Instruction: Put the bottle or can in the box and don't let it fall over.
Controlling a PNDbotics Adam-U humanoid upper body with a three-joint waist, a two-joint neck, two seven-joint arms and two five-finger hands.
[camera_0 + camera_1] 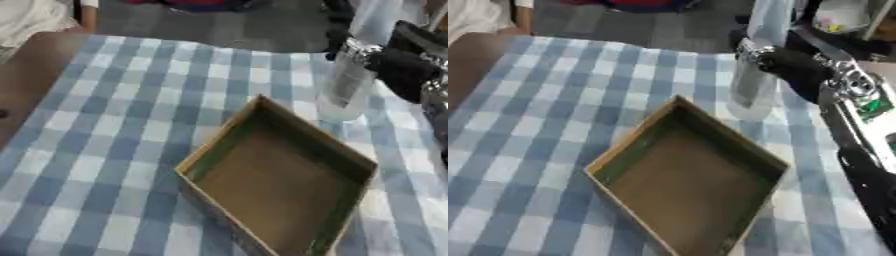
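Where the blue-and-white checked cloth covers the counter, an open cardboard box sits nearest, turned cornerwise. By its far right side a clear plastic bottle is held up in the air, outside the box, the right hand curled round its upper half. The counter's bare brown edge shows far left.

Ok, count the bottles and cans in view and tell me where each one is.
1. A clear bottle is held in the air by the far right side of the open cardboard box, outside it, with the right hand curled round it. No can shows; the box holds nothing.
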